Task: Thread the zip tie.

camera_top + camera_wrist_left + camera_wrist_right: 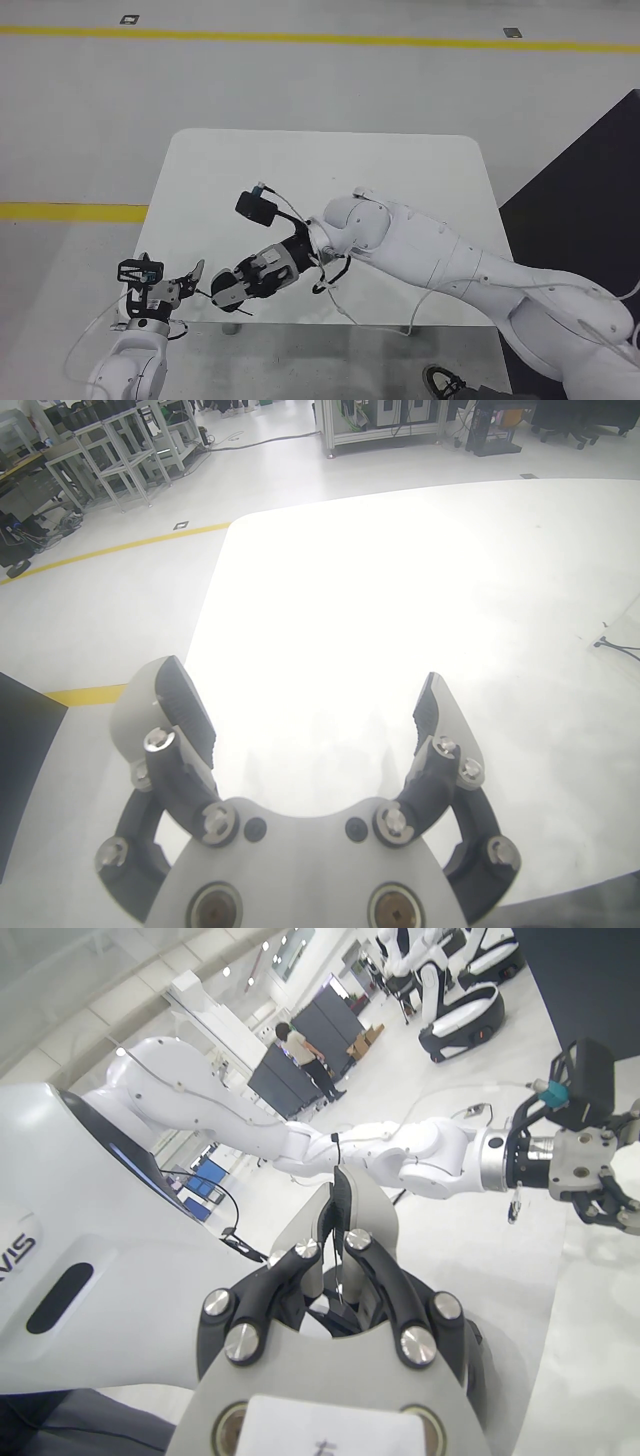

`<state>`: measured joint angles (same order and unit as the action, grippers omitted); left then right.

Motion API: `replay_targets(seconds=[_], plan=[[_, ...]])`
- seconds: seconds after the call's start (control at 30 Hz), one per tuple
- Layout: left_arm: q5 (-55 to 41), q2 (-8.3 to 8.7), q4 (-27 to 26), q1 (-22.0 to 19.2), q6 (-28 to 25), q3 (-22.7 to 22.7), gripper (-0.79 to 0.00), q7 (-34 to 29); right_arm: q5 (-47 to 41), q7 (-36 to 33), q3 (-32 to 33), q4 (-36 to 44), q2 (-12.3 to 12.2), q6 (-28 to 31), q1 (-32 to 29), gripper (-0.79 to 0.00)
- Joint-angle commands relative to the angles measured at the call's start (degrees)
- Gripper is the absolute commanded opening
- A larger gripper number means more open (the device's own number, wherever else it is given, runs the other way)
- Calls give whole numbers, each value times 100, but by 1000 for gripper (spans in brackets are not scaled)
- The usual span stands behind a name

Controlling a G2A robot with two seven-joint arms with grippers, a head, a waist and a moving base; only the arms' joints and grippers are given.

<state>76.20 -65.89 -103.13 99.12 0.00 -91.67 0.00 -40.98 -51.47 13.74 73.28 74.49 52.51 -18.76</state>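
Very little print is on show from where I stand. A white paper label (327, 1425) sits on the grey metal base of the right claw (338, 1178). It carries one dark printed character, cut off at the edge, so I cannot make it out. A yellow painted line (300, 38) crosses the grey floor beyond the white desk (320, 160).

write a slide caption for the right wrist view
Right pincer shut on a thin black plastic zip tie.
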Motion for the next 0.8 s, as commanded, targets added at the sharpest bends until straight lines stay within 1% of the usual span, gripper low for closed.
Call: replay_targets(seconds=[0.0, 0.1, 0.17, 0.23, 0.3, 0.4, 0.47, 0.53, 0.77], plan=[[0, 0, 0, 0, 0, 0, 0, 0, -371, 22, 191, 167, -123, 52, -164, -785], [0, 0, 0, 0, 0, 0, 0, 0, -890, -19, 522, 584, -412, 13, -479, -785], [0, 0, 0, 0, 0, 0, 0, 0, -1362, -195, 728, 1004, -615, -163, -775, -785], [0, 0, 0, 0, 0, 0, 0, 0, -1969, -538, 963, 1365, -776, -506, -1084, -785], [0, 0, 0, 0, 0, 0, 0, 0, -2625, -1052, 1246, 1659, -874, -1019, -1401, -785], [0, 0, 0, 0, 0, 0, 0, 0, -3559, -1815, 1908, 1830, -898, -1781, -1925, -785], [0, 0, 0, 0, 0, 0, 0, 0, -4009, -2329, 2359, 1878, -836, -2296, -2289, -785], [0, 0, 0, 0, 0, 0, 0, 0, -4492, -2817, 2747, 1791, -720, -2784, -2617, -785], [0, 0, 0, 0, 0, 0, 0, 0, -4492, -2817, 2747, 1791, -720, -2784, -2617, -785]])
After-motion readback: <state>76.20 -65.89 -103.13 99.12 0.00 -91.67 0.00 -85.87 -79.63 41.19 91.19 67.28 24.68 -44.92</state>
